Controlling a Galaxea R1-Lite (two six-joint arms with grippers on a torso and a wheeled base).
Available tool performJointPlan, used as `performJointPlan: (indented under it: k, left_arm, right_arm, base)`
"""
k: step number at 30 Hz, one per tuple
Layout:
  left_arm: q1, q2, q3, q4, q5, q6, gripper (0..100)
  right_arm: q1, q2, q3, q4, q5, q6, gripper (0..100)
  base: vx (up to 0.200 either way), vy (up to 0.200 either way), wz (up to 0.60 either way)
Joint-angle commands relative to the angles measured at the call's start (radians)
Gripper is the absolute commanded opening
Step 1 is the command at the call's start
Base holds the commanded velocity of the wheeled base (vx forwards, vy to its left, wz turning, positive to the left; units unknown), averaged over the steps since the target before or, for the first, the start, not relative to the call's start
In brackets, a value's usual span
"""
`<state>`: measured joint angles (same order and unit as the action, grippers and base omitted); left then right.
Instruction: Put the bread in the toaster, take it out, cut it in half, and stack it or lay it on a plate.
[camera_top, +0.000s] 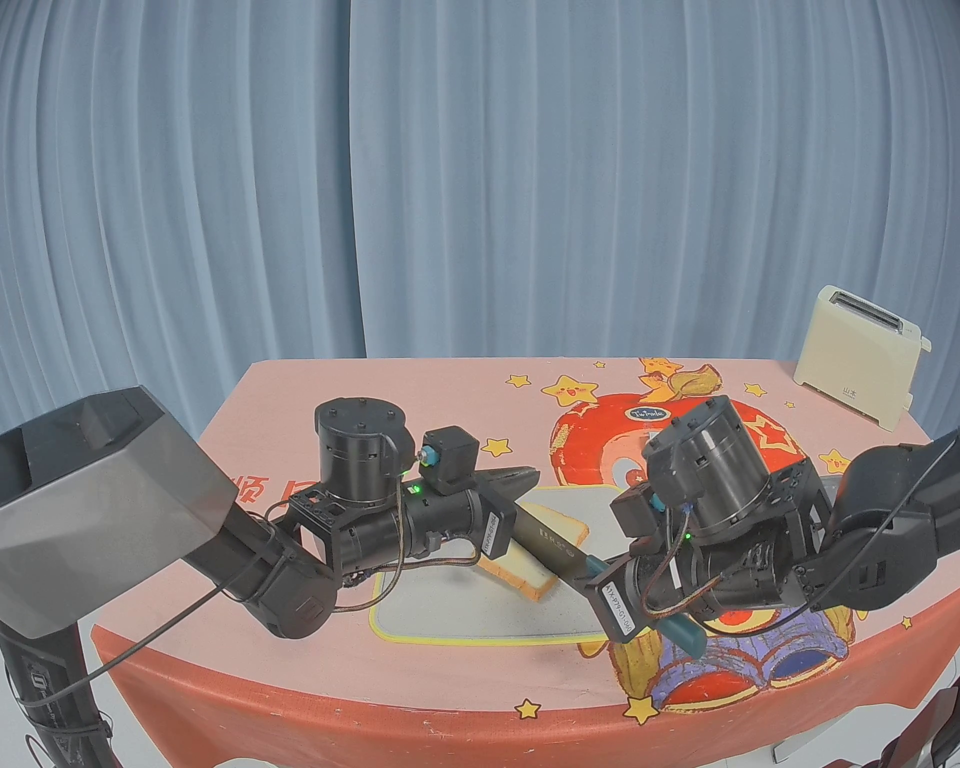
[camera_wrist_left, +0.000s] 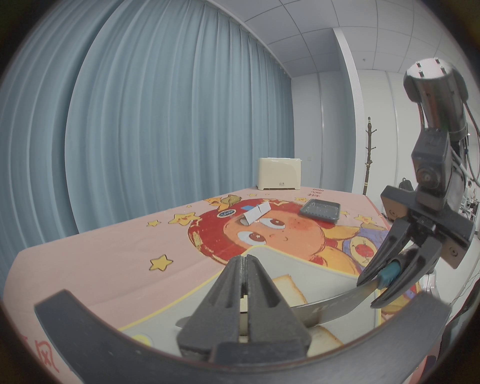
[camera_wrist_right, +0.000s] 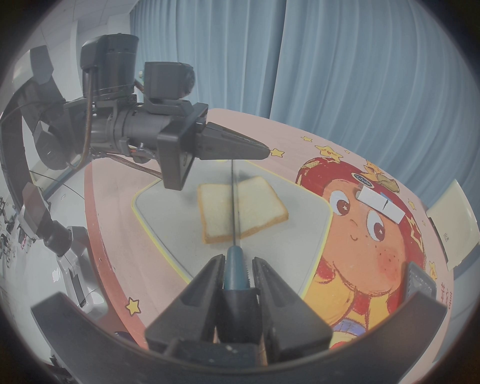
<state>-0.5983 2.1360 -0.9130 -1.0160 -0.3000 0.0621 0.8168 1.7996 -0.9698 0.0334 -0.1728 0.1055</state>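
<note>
A slice of bread (camera_top: 524, 570) (camera_wrist_right: 257, 205) lies flat on a grey cutting board (camera_top: 450, 605) (camera_wrist_right: 165, 210) at the table's front middle. My right gripper (camera_top: 620, 600) (camera_wrist_right: 235, 270) is shut on the teal handle of a knife (camera_top: 552, 550) (camera_wrist_right: 233, 200) (camera_wrist_left: 330, 307). The blade runs across the middle of the slice, edge down. My left gripper (camera_top: 530, 476) (camera_wrist_left: 245, 270) (camera_wrist_right: 262, 149) is shut and sits just over the far end of the blade; I cannot tell whether it touches the blade.
A cream toaster (camera_top: 860, 355) (camera_wrist_left: 279, 173) stands at the table's far right corner. A dark square plate (camera_wrist_left: 320, 210) (camera_wrist_right: 417, 280) lies to the right of the board, with a small white card (camera_wrist_left: 256, 212) (camera_wrist_right: 382, 204) on the cloth farther back.
</note>
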Motion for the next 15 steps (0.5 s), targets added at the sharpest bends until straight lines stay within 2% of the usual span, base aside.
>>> performJointPlan:
  k: [1,15]
  left_arm:
    - [0.006,-0.045,-0.004,-0.009,-0.001,-0.001,0]
    - [0.003,-0.002,0.028,-0.021,-0.001,0.001,0]
  right_arm:
    - [0.002,-0.019,-0.003,-0.009,0.001,0.0,0]
    - [0.004,-0.016,-0.004,-0.012,0.001,0.0,0]
  base:
    - [0.0,0.0,0.0]
    - [0.0,0.0,0.0]
